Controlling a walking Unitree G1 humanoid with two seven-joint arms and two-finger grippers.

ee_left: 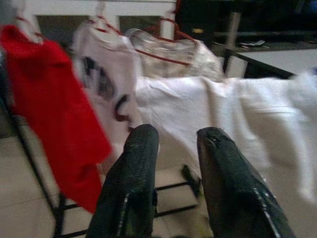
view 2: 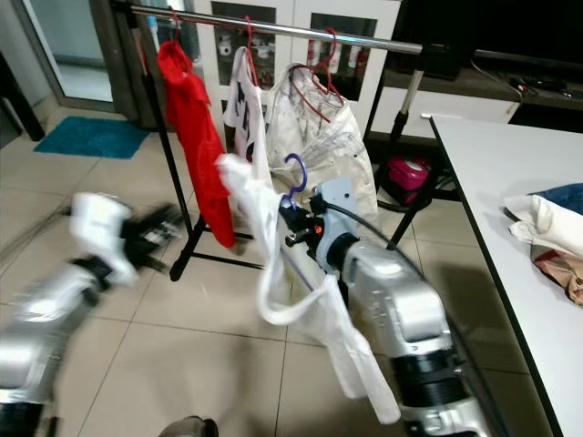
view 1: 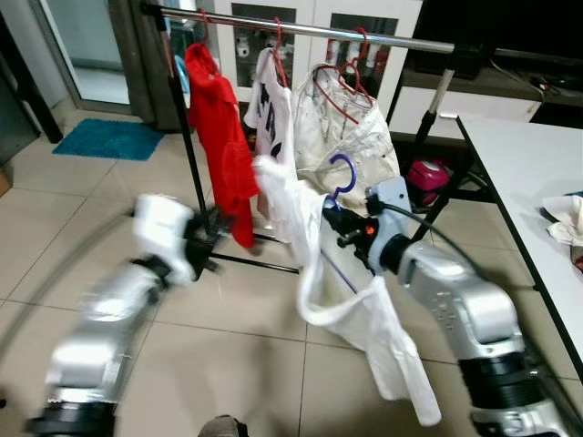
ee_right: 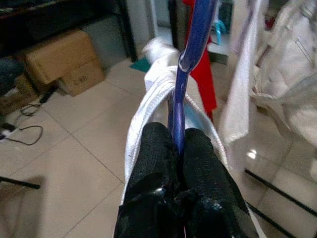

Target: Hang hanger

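My right gripper (ee_right: pixel 177 136) is shut on the stem of a blue hanger (ee_right: pixel 190 54). The hanger's hook (view 1: pixel 342 173) points up in front of the rack. A white shirt (view 1: pixel 301 237) is draped on the hanger and trails down toward the floor. The hook is well below the metal rail (view 1: pixel 310 29) of the clothes rack. On the rail hang a red shirt (view 1: pixel 219 127), a white printed shirt (view 1: pixel 273 109) and a cream jacket (view 1: pixel 351 127) on red hangers. My left gripper (ee_left: pixel 176 136) is open and holds nothing; it is blurred, low beside the red shirt's hem (view 1: pixel 211 244).
A white table (view 1: pixel 528 173) with folded cloths (view 1: pixel 565 218) stands on the right. The rack's black post and foot (view 1: pixel 196 173) are close to my left arm. A teal mat (view 1: pixel 109 138) lies at the far left, and cardboard boxes (ee_right: pixel 59 59) sit on the tiled floor.
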